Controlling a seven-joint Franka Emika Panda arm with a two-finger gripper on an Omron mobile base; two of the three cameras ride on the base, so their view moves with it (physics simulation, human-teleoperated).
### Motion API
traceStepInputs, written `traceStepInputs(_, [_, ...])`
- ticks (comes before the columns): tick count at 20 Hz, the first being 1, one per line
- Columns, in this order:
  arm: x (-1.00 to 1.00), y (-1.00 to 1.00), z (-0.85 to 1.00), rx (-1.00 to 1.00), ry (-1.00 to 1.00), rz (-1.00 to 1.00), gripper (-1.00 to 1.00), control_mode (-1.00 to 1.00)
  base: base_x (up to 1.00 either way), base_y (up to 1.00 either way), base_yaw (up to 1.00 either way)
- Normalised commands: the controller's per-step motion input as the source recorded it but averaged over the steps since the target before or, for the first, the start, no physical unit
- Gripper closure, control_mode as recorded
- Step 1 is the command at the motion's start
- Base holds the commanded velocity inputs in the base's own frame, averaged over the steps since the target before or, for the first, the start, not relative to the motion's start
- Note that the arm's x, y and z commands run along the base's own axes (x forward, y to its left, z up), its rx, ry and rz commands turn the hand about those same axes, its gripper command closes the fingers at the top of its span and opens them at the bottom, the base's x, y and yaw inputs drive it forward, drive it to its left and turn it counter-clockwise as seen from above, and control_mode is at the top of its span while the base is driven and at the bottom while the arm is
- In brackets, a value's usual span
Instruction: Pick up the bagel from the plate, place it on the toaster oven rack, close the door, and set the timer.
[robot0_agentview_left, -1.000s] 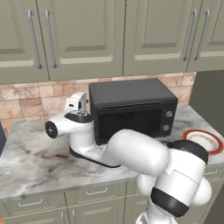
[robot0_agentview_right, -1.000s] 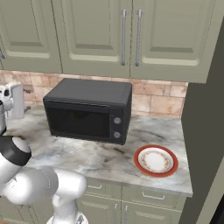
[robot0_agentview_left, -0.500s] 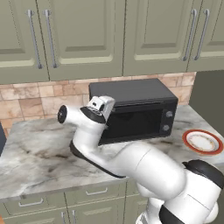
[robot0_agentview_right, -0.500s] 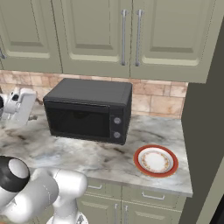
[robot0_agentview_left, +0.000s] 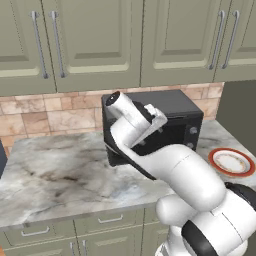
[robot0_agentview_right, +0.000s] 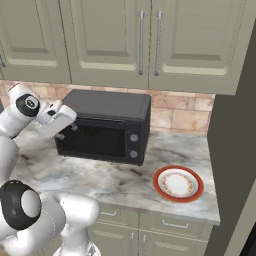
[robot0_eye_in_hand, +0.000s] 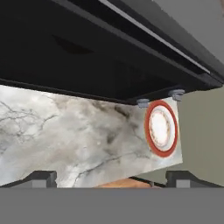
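We see the toaster oven (robot0_agentview_right: 102, 127) standing on the marble table (robot0_agentview_right: 115, 177) in the middle of the right base view, black, with its door (robot0_agentview_right: 95, 141) shut upright against the front and two round knobs (robot0_agentview_right: 133, 146) on the panel at its right. The plate (robot0_agentview_right: 178, 183) lies in the lower right of that view, white with a red-orange rim, well apart from the oven and near the front edge of the table; in the left base view the plate (robot0_agentview_left: 231, 161) sits at the right edge of the frame. We cannot make out the bagel on the plate in any view — the centre looks only pale with a faint pattern. The pincer (robot0_agentview_right: 65, 130) is at the left of the right base view, held up in front of the oven's upper left corner, and in the left base view the pincer (robot0_agentview_left: 159, 131) covers part of the oven front in the middle of the frame. In the hand view the two dark fingertips (robot0_eye_in_hand: 40, 178) stand far apart at the bottom corners, so the pincer is wide and holds nothing; above them we see the dark front of the oven with its two knobs, the marble below, and the plate (robot0_eye_in_hand: 161, 128) at the right of the middle.
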Motion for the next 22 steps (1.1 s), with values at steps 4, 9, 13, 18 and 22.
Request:
traceStepInputs(4, [-0.04, -0.76, -0.41, 0.16, -0.05, -0.28, -1.00, -1.00, 0.00, 0.00, 0.00])
traceStepInputs(9, [0.00, -0.56, -0.27, 0.06, -0.08, -0.21, -1.00, -1.00, 0.00, 0.00, 0.00])
traceStepInputs(13, [0.00, -0.48, -0.24, 0.00, -0.11, -0.13, -1.00, -1.00, 0.00, 0.00, 0.00])
traceStepInputs(18, [0.00, -0.50, -0.20, 0.00, -0.08, 0.00, -1.00, -1.00, 0.00, 0.00, 0.00])
traceStepInputs(22, [0.00, -0.51, -0.19, 0.01, -0.12, 0.03, -1.00, -1.00, 0.00, 0.00, 0.00])
